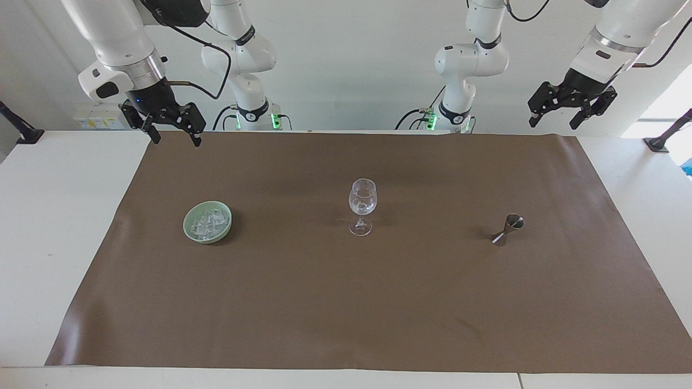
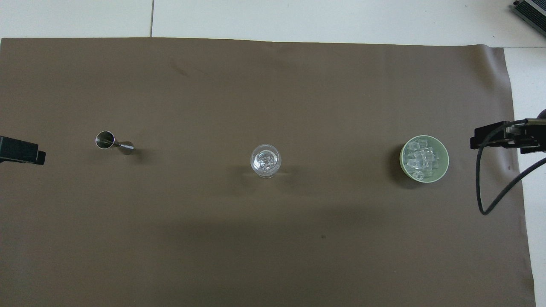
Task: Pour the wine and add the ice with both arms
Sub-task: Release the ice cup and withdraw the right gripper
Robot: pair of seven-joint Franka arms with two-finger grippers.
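Glass [image 1: 362, 204] on the brown mat [image 1: 346, 302] held no ice yet; I judged the task not yet started. Left gripper [image 1: 566, 112] and right gripper [image 1: 172, 129] hung open, holding nothing.

Robotics lab, two white arms [image 1: 238, 59] (bench-mounted), brown mat [image 1: 346, 302], bare white walls.

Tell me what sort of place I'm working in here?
Most likely a robotics lab staged as a drinks station: a white table under a brown mat, plain white walls, with only a wine glass, a metal jigger and a green bowl of ice set out.
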